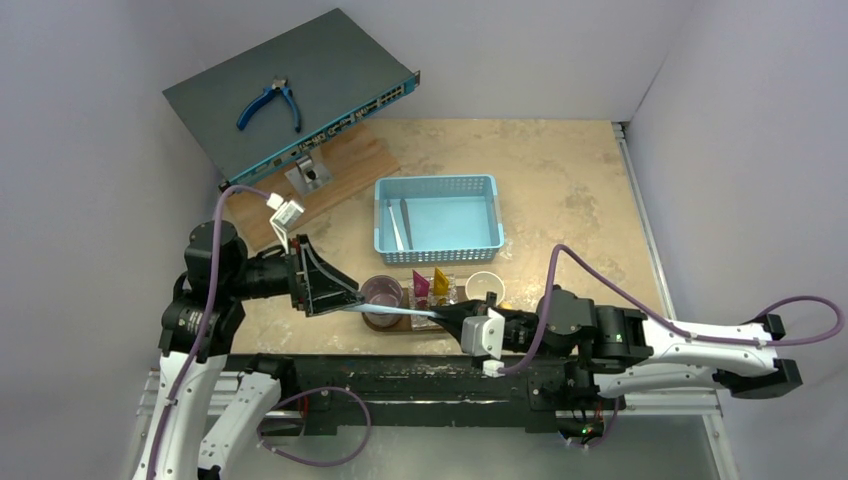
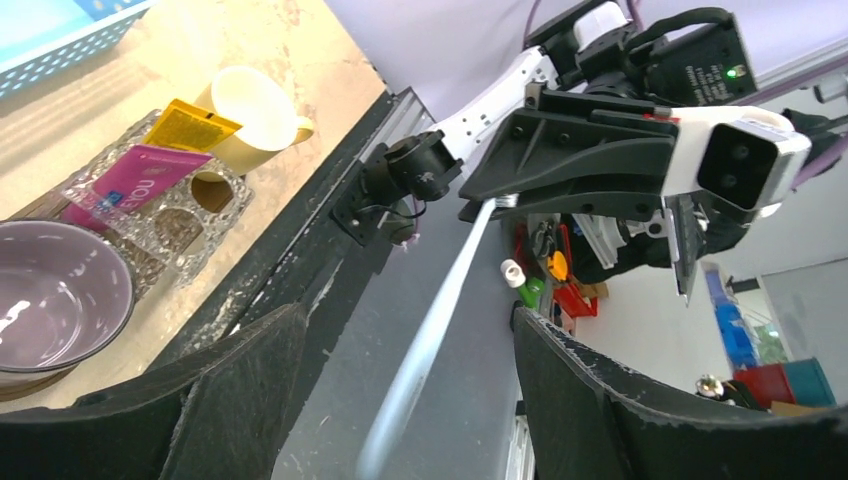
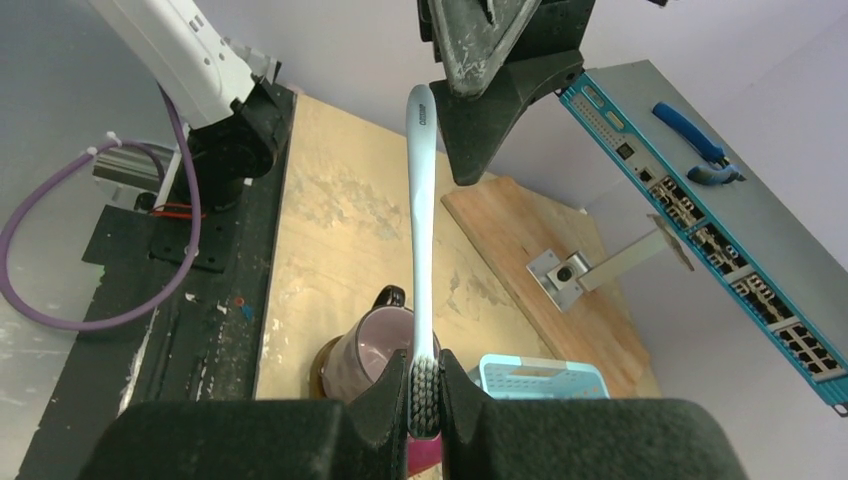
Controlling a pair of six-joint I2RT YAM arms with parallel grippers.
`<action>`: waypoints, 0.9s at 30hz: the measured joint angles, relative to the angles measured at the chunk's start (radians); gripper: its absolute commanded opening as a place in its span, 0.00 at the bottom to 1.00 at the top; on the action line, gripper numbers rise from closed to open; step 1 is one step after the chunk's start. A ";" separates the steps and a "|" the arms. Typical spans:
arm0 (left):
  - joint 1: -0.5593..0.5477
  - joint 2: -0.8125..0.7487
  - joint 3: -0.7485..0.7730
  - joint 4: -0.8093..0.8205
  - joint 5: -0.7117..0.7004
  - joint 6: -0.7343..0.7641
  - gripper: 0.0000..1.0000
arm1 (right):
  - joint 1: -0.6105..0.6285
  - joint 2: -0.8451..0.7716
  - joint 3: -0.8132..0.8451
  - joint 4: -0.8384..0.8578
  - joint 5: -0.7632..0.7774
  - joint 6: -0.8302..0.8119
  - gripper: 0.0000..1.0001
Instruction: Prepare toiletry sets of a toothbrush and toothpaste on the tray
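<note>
From above, the left gripper (image 1: pixel 348 298) and the right gripper (image 1: pixel 447 318) face each other over the near edge of the table. A pale-blue toothbrush (image 1: pixel 395 312) lies flat in the air between them. The right gripper pinches the brush end, and the handle end reaches the left gripper. At 12 o'clock from the toothbrush, a purple mug (image 1: pixel 382 292) sits on the brown tray (image 1: pixel 385 324). At 3 o'clock from the mug, a glass holder (image 1: pixel 455 293) holds the pink toothpaste tube (image 1: pixel 421 286) and the yellow toothpaste tube (image 1: pixel 441 282). A cream cup (image 1: pixel 485 287) stands just beside the holder. At 12 o'clock from the holder, the blue basket (image 1: pixel 437 250) has more brushes (image 1: pixel 400 224) inside. Far off at 10 o'clock, blue pliers (image 1: pixel 268 103) lie on a grey network switch (image 1: pixel 330 60). In the left wrist view, the left fingers (image 2: pixel 230 390) are spread wide at 7 and 5 o'clock. The handle runs up between them with a gap on each side. The right gripper holds the far end at 1 o'clock, and the mug and tubes are at 9 and 10 o'clock. In the right wrist view, the right fingers (image 3: pixel 385 395) squeeze tight on the bristle end at 6 o'clock. The handle points to 12 o'clock, where its tip is just beside the left gripper. The mug is at 7 o'clock and the basket at 5 o'clock.
</note>
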 measured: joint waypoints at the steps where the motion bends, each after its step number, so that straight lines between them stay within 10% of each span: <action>1: 0.000 -0.002 0.000 -0.014 -0.010 0.010 0.76 | 0.000 0.005 0.003 0.003 0.000 0.003 0.00; 27: 0.000 -0.029 -0.001 -0.130 -0.130 0.118 0.76 | 0.000 0.030 0.035 0.072 -0.004 0.045 0.00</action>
